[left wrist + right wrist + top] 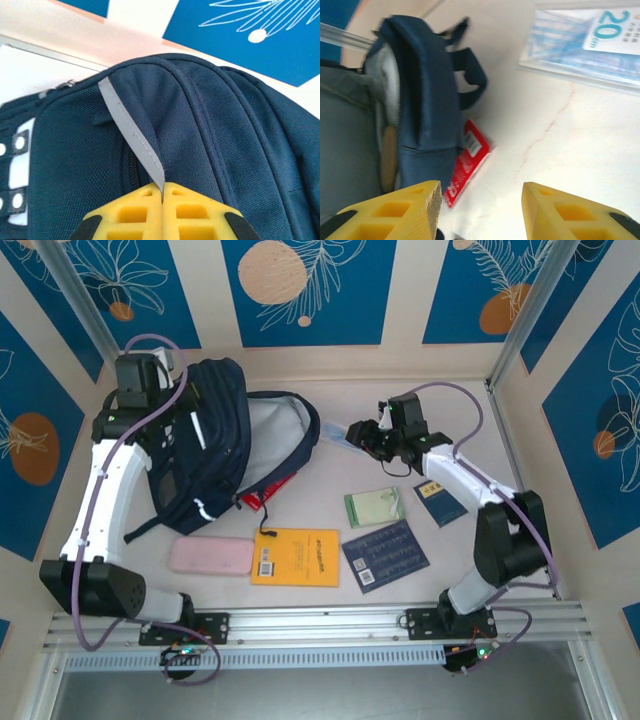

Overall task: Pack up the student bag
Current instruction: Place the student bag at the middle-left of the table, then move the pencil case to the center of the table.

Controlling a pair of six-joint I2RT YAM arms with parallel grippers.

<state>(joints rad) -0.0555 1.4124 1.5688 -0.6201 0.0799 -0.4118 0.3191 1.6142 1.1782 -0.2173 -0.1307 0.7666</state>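
Note:
The student bag (215, 435), dark navy with white stripes, lies at the back left with its grey-lined mouth (272, 425) gaping to the right. My left gripper (168, 392) is at the bag's top end. In the left wrist view its yellow fingers (135, 215) are pressed together on the bag's grey ribbon loop (131, 132). My right gripper (362, 436) hovers just right of the bag's mouth. Its jaws (480, 192) stand apart over bare table with nothing between them. The bag (425, 100) shows to the left of them.
A red packet (262, 498) pokes out from under the bag (467, 160). In front lie a pink pencil case (211, 556), an orange notebook (296, 557), a dark blue booklet (385, 555), a green booklet (374, 507) and a small navy book (441, 504). A clear ruler packet (580, 42) lies near the right gripper.

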